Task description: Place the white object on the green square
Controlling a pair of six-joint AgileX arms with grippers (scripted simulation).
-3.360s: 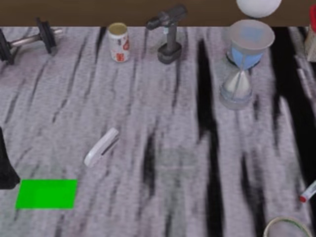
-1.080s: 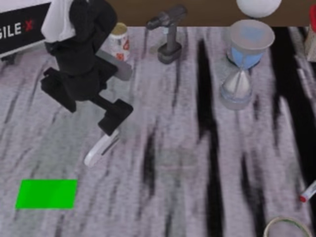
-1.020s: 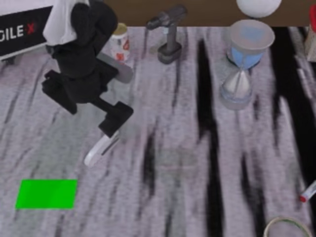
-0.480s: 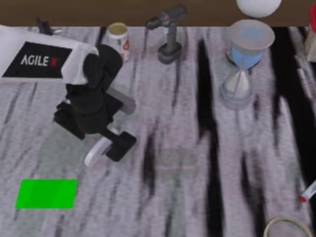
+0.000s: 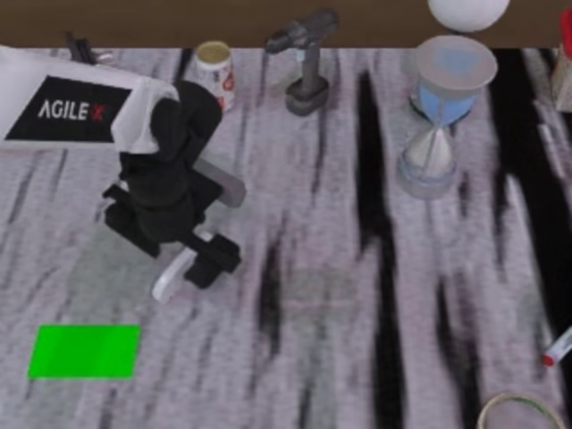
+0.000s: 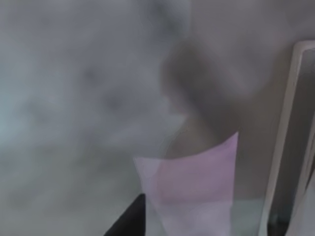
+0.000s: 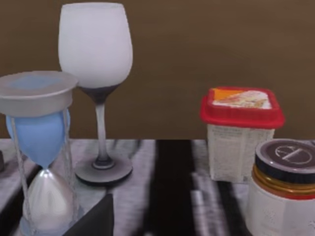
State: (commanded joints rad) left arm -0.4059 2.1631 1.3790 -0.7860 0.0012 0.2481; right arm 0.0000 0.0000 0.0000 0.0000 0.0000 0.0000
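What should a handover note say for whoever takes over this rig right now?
Left gripper: down over the upper end of the slim white bar with rounded ends, left of table centre; whether it grips cannot be seen.
Right arm: out of the top view, parked.
Flat bright green square: near the table's front left corner, nothing on it.
Done: the approach to the bar.
Left: secure the bar, lift it, carry it to the green square, set it down.

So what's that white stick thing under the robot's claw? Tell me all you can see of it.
The white object is a slim, smooth bar with rounded ends, plastic-looking, lying flat and slanted on the grey streaked table. Its upper part is hidden under the left gripper, which sits right over it; actual contact can't be made out. It lies apart from the green square.
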